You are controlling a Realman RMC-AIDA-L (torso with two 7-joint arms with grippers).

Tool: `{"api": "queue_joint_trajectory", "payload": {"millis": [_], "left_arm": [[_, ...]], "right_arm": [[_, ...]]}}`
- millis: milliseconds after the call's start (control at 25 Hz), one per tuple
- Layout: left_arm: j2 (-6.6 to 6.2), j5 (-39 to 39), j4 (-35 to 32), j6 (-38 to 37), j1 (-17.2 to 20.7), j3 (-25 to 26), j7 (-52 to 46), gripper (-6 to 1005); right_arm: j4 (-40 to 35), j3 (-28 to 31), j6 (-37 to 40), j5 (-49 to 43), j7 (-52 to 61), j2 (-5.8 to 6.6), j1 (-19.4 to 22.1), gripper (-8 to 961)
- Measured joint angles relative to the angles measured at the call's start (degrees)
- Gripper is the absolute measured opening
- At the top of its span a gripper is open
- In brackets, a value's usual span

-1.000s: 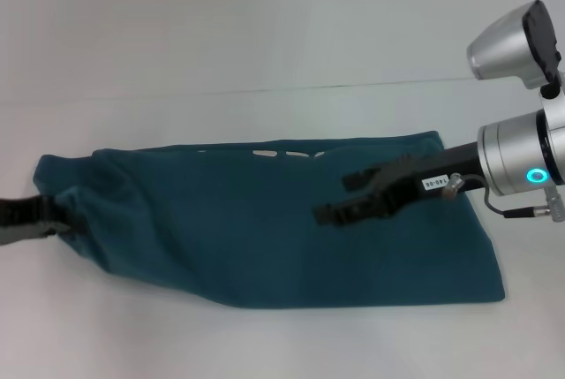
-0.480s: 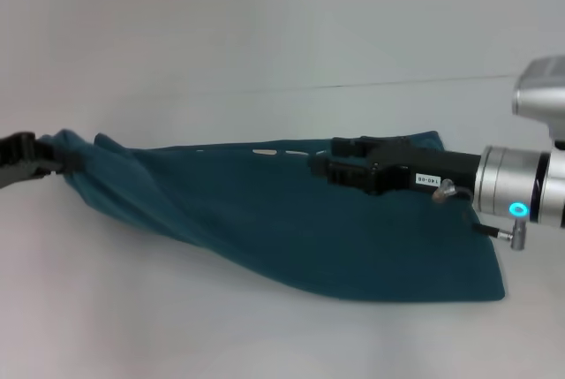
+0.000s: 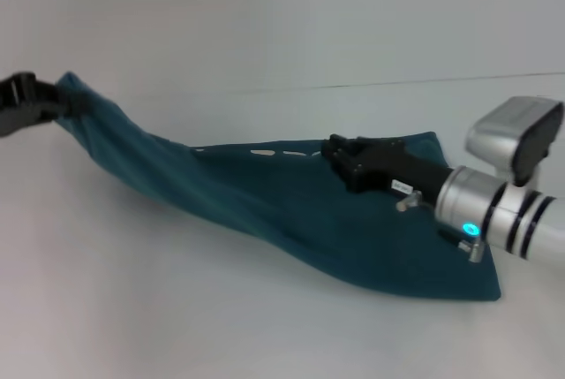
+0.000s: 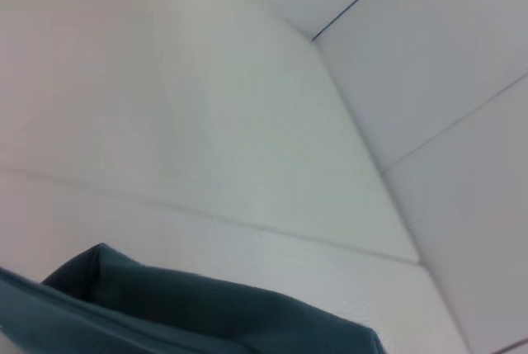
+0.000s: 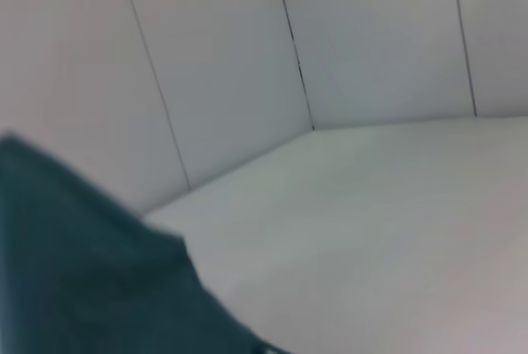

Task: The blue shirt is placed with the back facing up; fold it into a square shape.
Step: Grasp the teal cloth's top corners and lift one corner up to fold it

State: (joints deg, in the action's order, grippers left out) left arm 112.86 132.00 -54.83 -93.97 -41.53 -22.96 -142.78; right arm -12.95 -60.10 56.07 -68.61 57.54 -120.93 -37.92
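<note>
The left gripper (image 3: 55,105) is clamped on the shirt (image 3: 265,198) at its left end, holding that end off the table (image 3: 221,326) — the rest lies flat, centre to right. The right gripper (image 3: 340,156) sits at the far edge; whether it grips — I cannot tell.

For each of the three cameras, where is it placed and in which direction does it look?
Head view: from the robot's head, forward and down at the blue shirt on the table; left gripper and right gripper show.
Left wrist view: on the left wrist, toward the white walls; no fingers show.
Right wrist view: on the right wrist, toward the walls; no fingers show.
Shared: the shirt.
</note>
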Motion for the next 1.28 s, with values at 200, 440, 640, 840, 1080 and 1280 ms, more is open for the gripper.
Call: {"api": "queue_joint_trajectory", "payload": {"millis": [200,440,640,840,1080,1280], "left_arm": [[-0.70,-2.6,0.1,-1.5,-0.8,0.9,-0.7,45],[-0.85,-6.3,0.1,-3.0,-0.9,1.4,-1.0,44],[-0.88,-8.3,0.1,-3.2,-0.9,1.6,-1.1,44],[-0.98,-8.9,-0.2,-3.8,-1.0,1.7,-1.1,44],[-0.68,-9.3,-0.2,-4.0,-0.4,1.7,-1.1,44],[-0.48,-9.3,-0.1,-4.4,-0.1,1.7,-0.7,44]], "right_arm": [[4.1,0.0,-4.4,2.4,-3.2,-0.43,-5.0,93],[7.2,-0.1,-9.6,3.1,-2.9,-0.46,-11.1,22],[10.2,-4.2,-11.1,2.5,-2.5,-0.60,-14.8,3],[11.0,-12.4,-10.2,2.5,0.8,-0.69,-16.5,10],[10.4,-20.2,-6.1,2.5,3.6,-0.71,-16.6,18],[7.6,-26.8,-2.8,1.0,8.5,-0.71,-16.5,24]]}}
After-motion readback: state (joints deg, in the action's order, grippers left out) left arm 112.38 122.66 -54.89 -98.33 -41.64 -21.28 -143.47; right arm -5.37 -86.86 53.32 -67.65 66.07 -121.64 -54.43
